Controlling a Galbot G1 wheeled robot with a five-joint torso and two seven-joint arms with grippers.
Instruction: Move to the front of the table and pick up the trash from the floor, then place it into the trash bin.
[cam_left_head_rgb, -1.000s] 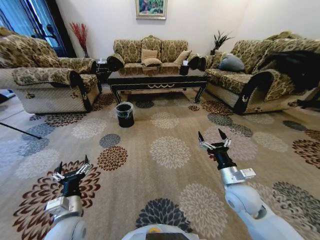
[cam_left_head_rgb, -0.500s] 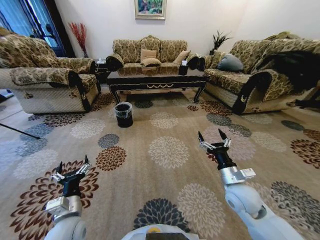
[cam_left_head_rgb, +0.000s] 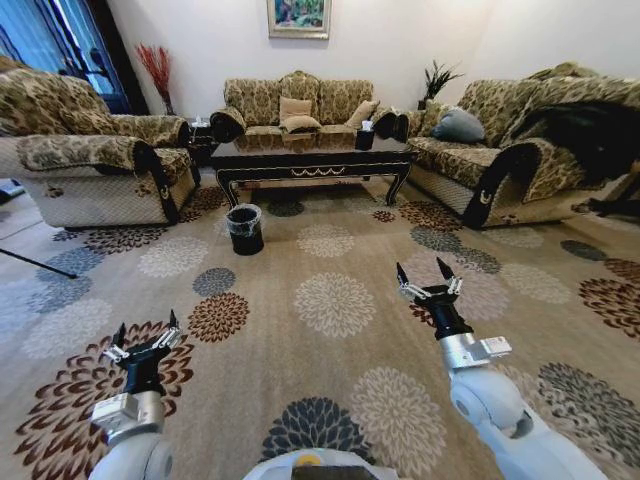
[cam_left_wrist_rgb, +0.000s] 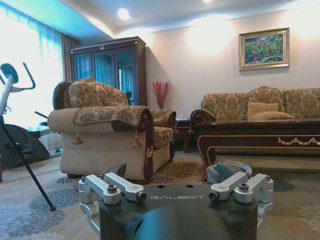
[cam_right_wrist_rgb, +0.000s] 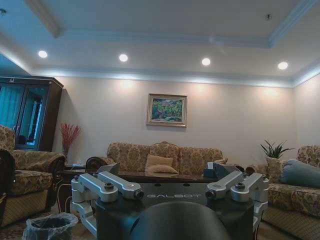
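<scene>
Left gripper (cam_left_head_rgb: 146, 333), spread wide, empty; right gripper (cam_left_head_rgb: 428, 280) likewise. Trash bin (cam_left_head_rgb: 245, 229) at 11 o'clock, nearer left arm, just before table (cam_left_head_rgb: 315, 159) at 12. Trash indiscernible.

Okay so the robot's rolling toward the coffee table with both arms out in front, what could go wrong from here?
1. The trash bin stands on the carpet just before the table, left of centre; the base or the left gripper might knock it over.
2. The right gripper is held open, well ahead of the body, and could strike the table's front rail first.
3. No litter can be made out on the busy floral carpet, so small pieces may be driven over.
</scene>
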